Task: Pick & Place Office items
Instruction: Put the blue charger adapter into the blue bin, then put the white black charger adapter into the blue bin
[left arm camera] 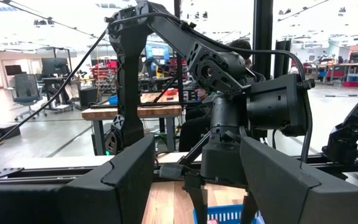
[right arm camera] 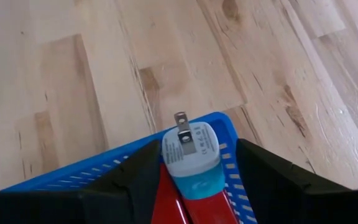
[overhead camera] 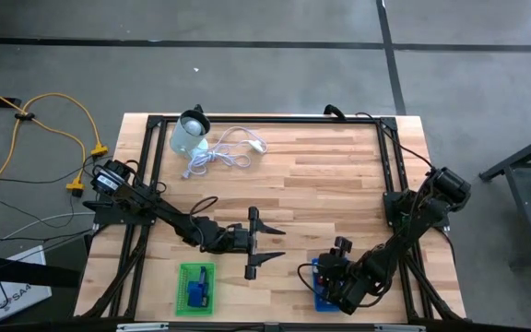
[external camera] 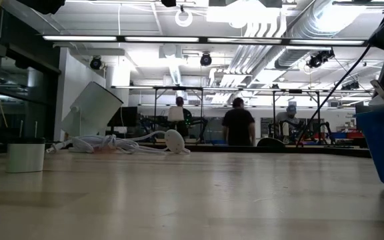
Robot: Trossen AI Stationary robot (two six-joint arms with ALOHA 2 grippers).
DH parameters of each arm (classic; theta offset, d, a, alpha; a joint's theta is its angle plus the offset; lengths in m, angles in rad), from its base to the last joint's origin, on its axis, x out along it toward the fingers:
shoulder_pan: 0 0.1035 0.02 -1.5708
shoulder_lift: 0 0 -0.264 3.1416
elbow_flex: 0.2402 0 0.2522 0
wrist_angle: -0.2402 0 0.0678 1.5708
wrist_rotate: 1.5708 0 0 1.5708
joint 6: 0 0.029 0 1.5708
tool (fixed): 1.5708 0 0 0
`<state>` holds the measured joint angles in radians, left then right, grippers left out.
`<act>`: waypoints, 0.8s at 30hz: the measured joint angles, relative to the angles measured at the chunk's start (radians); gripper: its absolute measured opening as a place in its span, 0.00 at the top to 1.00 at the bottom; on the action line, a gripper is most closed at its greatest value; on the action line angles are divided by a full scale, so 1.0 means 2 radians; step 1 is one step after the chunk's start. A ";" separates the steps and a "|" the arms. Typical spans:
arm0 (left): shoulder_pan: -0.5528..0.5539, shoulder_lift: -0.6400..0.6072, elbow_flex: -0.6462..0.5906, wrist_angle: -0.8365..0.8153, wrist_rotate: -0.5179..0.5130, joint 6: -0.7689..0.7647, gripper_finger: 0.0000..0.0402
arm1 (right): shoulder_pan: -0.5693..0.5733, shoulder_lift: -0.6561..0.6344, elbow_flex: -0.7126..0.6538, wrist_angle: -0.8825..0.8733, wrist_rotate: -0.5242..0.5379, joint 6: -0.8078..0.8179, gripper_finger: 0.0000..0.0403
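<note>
I found the right gripper (right arm camera: 191,171) over the blue basket (overhead camera: 319,293) at the table's near right, fingers flanking a white-and-blue plug adapter (right arm camera: 190,155), contact unclear. I judged it light, rigid and smooth: grip the flat body sides, not the prongs. The left gripper (overhead camera: 267,242) waited released, mid-table.

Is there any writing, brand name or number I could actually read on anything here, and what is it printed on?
Plug adapter: small grey print on its white face beside the metal prongs, too blurred to read.
Paper on the floor left of the table: dark lettering, too small to read for sure.
Blue basket, green basket, white cable: no writing visible.
</note>
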<state>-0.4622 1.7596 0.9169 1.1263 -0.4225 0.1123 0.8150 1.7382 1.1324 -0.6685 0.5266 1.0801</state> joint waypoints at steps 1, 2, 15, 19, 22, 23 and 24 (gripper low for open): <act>0.000 0.000 0.000 0.000 0.000 0.000 0.43 | 0.000 0.000 0.000 0.000 0.001 0.000 0.51; 0.000 0.000 0.000 0.000 0.000 0.000 0.43 | 0.000 0.000 0.000 -0.001 0.001 -0.001 0.51; 0.000 0.000 0.000 0.000 0.000 0.000 0.43 | -0.019 -0.002 0.017 -0.002 -0.004 -0.057 0.51; 0.000 0.000 0.000 0.000 0.000 0.000 0.43 | -0.027 -0.002 0.029 -0.002 -0.005 -0.084 0.51; 0.000 0.000 0.000 0.000 0.000 0.000 0.43 | -0.034 -0.002 0.039 -0.001 -0.005 -0.100 0.51; 0.000 0.000 0.000 0.000 0.000 0.000 0.43 | -0.036 -0.002 0.042 -0.001 -0.005 -0.104 0.51; 0.000 0.000 0.000 0.000 0.000 0.000 0.43 | -0.038 -0.002 0.046 0.000 -0.005 -0.110 0.51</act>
<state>-0.4622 1.7596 0.9169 1.1259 -0.4229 0.1123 0.7386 1.7332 1.2235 -0.6695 0.5168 0.8610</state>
